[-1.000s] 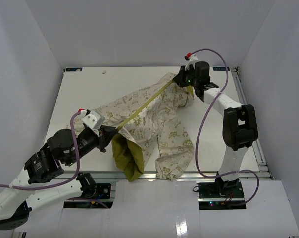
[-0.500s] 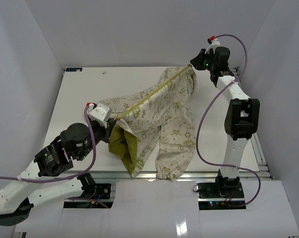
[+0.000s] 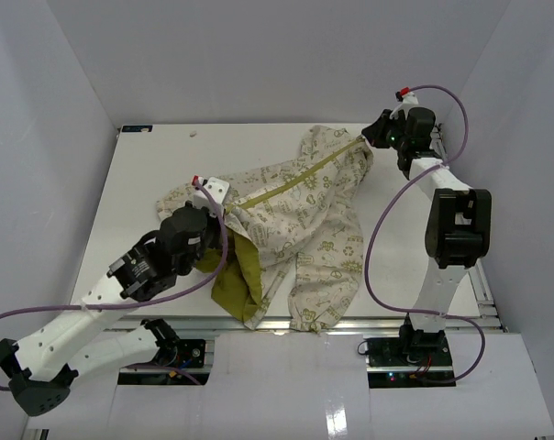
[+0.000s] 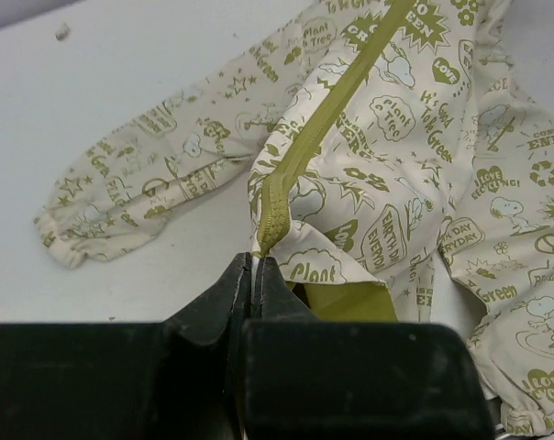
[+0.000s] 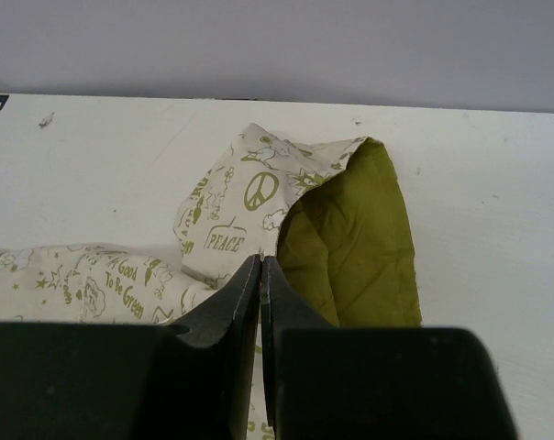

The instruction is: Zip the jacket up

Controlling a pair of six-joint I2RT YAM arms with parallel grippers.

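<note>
Cream jacket (image 3: 314,220) lies on the table (image 3: 149,165), zipper (image 4: 337,96) stretched between two closed grippers: left gripper (image 4: 257,268) nips its near end, right gripper (image 5: 260,268) clamps the far edge; zipped up, I'd say, and next both grippers let go of it

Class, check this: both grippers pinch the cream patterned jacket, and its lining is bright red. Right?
Not red: the right wrist view shows the lining is olive green. The left gripper and right gripper do pinch the jacket.

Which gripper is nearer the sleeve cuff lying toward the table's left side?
Left. The left gripper pinches the zipper end close to that cuff; the right gripper holds the jacket's opposite end, far from it.
</note>
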